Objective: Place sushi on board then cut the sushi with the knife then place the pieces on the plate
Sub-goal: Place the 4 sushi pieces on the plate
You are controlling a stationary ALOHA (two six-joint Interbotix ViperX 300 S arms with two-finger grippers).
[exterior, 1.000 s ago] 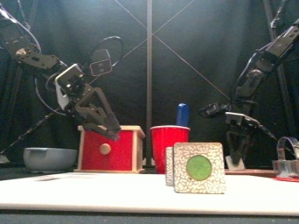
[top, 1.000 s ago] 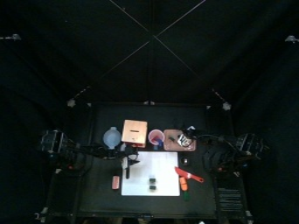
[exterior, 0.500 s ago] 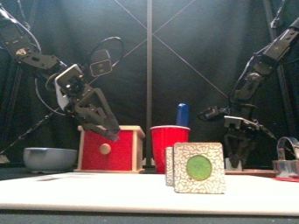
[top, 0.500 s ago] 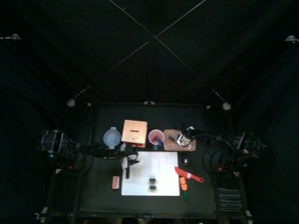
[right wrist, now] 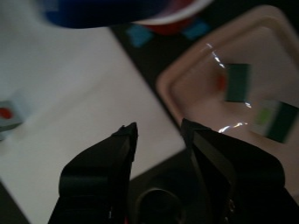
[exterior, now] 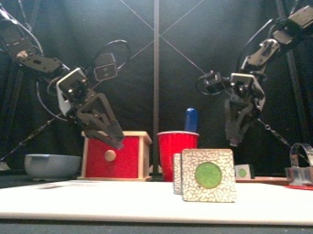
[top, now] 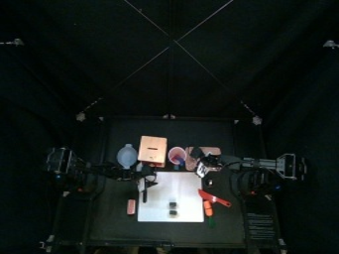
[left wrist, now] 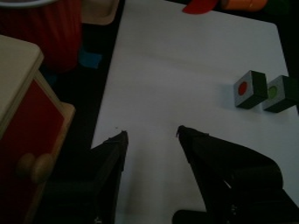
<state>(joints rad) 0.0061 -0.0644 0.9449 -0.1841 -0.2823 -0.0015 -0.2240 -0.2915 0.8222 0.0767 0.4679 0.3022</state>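
Observation:
Two sushi pieces [exterior: 202,175] stand side by side on the white board [top: 175,189], also visible in the left wrist view as sushi pieces [left wrist: 260,91]. A red knife [top: 212,199] lies at the board's right edge. The blue knife [exterior: 191,119] stands in the red cup [exterior: 178,151]. On the pink tray [right wrist: 251,48] lie two dark sushi blocks [right wrist: 237,80]. My left gripper [left wrist: 149,144] hangs open over the board's left part, holding nothing. My right gripper [right wrist: 158,136] is open and empty above the near edge of the tray [top: 203,158].
The wooden box [exterior: 115,155] with its red drawer front and a blue-grey bowl [exterior: 51,164] stand at the back left. A metal cutter [exterior: 299,170] sits at the far right. A small pink toy [top: 131,206] lies left of the board.
My right arm has risen and swung left toward the middle, from down at the tray to above its near edge. The left arm and the sushi pieces have stayed put.

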